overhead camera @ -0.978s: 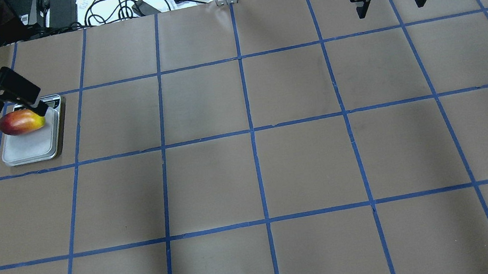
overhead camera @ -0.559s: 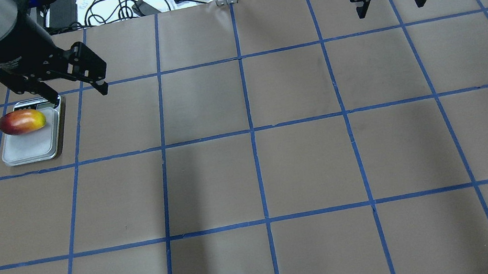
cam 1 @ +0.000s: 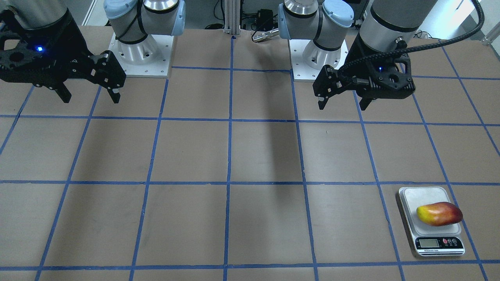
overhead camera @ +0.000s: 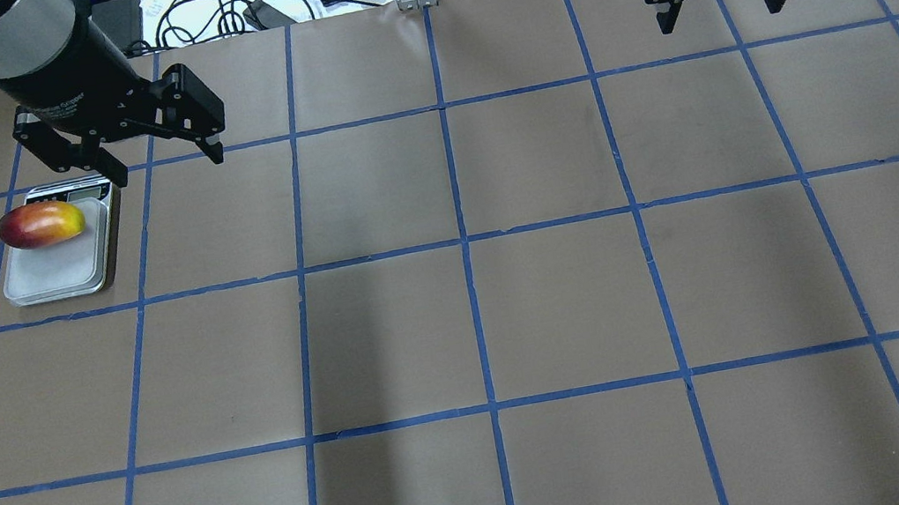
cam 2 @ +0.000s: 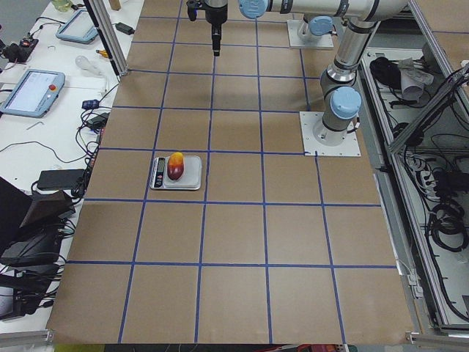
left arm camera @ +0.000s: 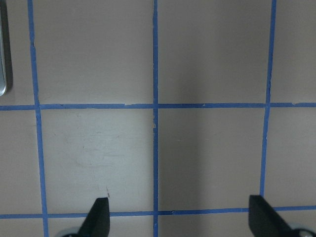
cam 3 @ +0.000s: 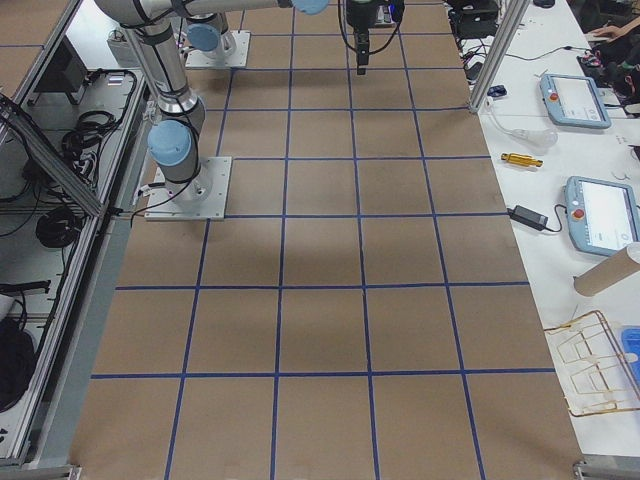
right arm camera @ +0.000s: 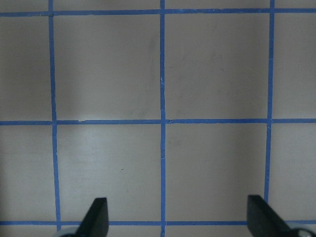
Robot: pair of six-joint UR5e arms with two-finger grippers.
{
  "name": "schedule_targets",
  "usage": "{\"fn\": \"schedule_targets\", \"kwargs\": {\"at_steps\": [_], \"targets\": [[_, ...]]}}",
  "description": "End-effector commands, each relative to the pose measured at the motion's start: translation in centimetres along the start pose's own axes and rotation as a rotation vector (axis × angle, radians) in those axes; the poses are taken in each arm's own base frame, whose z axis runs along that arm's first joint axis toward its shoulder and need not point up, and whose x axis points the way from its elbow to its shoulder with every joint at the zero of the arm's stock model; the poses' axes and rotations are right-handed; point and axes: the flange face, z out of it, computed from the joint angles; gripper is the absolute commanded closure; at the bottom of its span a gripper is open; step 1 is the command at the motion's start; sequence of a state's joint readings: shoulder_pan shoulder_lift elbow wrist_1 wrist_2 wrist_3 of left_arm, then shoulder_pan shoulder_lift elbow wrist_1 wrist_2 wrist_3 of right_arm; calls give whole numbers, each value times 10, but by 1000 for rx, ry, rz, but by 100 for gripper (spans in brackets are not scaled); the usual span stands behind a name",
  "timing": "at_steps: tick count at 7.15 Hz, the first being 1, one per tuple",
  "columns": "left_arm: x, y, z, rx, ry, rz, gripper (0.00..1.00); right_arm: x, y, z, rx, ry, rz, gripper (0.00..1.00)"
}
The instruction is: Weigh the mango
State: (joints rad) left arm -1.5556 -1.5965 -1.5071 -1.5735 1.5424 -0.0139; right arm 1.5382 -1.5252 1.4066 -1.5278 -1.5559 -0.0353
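At the left side of the table point(overhead camera: 565, 306), which is brown paper squared off with blue tape, the mango point(overhead camera: 42, 224) lies on its side on the silver scale point(overhead camera: 56, 274). It rests across the end of the platform next to the display, with its yellow tip toward the middle of the table and its red end pointing outward. Nothing touches it.

Just to the right of the scale hangs the left gripper point(overhead camera: 155, 161), raised clear of the table with its fingers pointing straight down. Its jaws are spread wide with nothing between them. Its wrist camera looks down on bare squares, with only a sliver of the scale's rim at the edge.

Well away, over the far right corner of the table, the right gripper point(overhead camera: 719, 16) hangs the same way, held high on its arm with its fingers pointing down. Its jaws are also wide apart and empty, above bare paper and tape lines.
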Motion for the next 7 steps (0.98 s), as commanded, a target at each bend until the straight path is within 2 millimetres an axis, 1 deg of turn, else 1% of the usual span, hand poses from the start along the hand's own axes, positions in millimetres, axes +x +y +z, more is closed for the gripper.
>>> {"fn": "schedule_targets", "kwargs": {"at_steps": [1, 7], "targets": [[-3, 1, -6, 17, -5, 3, 0, 0, 0, 0, 0, 1, 0, 0], [-9, 3, -10, 28, -4, -6, 0, 1, 0, 0, 0, 0, 1, 0]]}}
